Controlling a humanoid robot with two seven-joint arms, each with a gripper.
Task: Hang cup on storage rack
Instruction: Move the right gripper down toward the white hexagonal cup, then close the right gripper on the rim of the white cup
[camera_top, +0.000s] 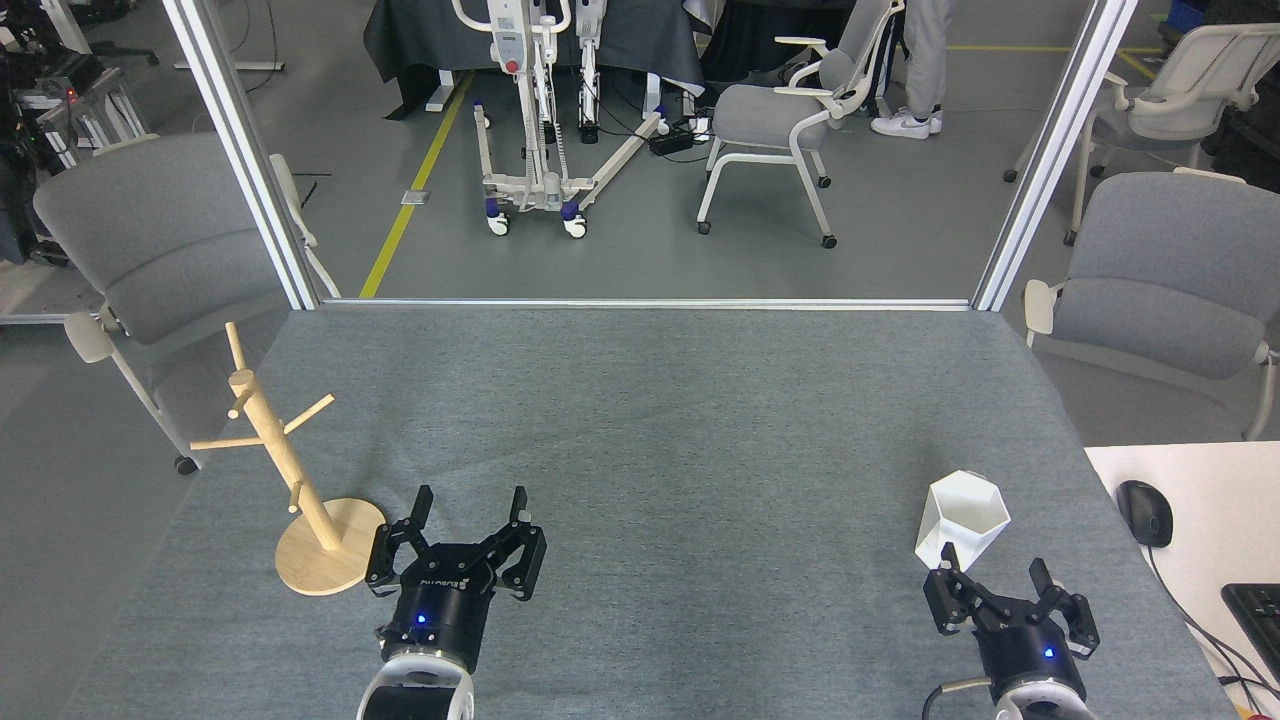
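A small white faceted cup (962, 519) with a hexagonal rim stands on the grey table at the near right. Just in front of it my right gripper (994, 570) is open, its left fingertip close to the cup's base, with nothing between the fingers. The storage rack (292, 478), a light wooden post with angled pegs on a round disc base, stands at the near left. My left gripper (471, 505) is open and empty, a short way right of the rack's base.
The grey cloth-covered table (640, 420) stretches ahead. A white desk with a black mouse (1144, 512) and keyboard (1258, 615) adjoins the right side. Grey chairs (150, 250) stand at both far corners, with metal frame posts (245, 150) at the back.
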